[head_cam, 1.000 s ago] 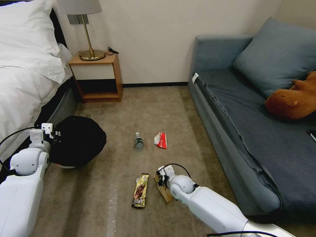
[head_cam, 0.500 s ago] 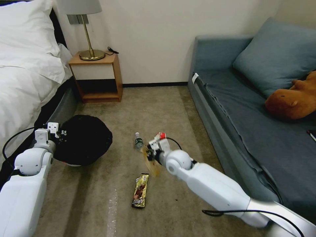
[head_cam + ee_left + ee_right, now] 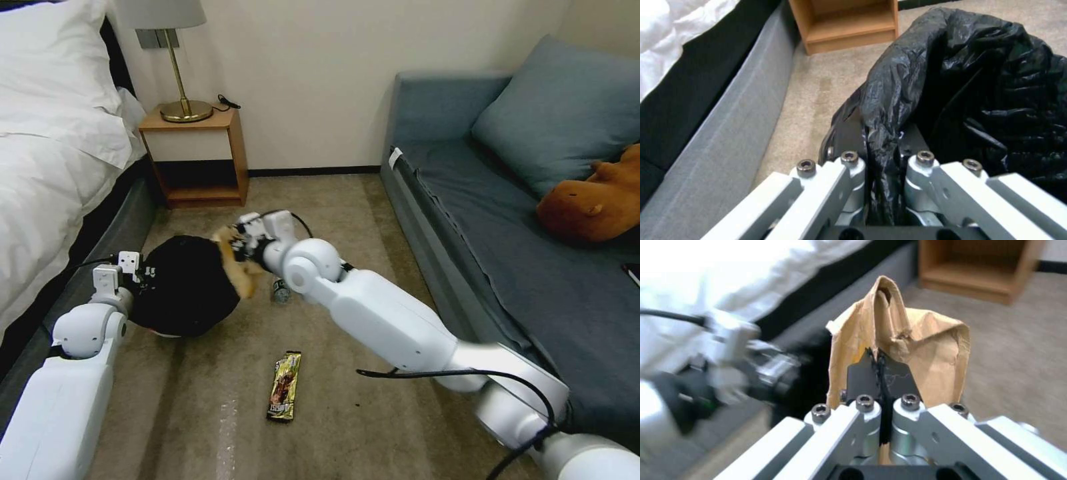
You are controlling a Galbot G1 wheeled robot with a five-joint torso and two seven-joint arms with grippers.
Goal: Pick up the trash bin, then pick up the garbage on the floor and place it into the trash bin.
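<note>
Over the carpeted floor (image 3: 373, 220) near the bed (image 3: 47, 173), the right tool (image 3: 235, 244) pinched the tan paper scrap (image 3: 902, 350), creased and stiff, which hung at the rim of the trash bin (image 3: 187, 287). The left tool (image 3: 882, 146) was pressed together on the bin's wrinkly black liner, holding it up. The glossy gold-brown wrapper (image 3: 285, 385) lay flat on the floor; the clear bottle (image 3: 281, 291) lay beneath the right arm.

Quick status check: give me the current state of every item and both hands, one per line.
Trash bin: gripped at its rim, black liner open.
Left hand: shut on the trash bin.
Right hand: shut on the tan paper scrap, beside the bin's rim.
Tan paper scrap: crumpled, held off the floor.
Bottle: lying on the carpet.
Gold-brown wrapper: flat on the carpet.
</note>
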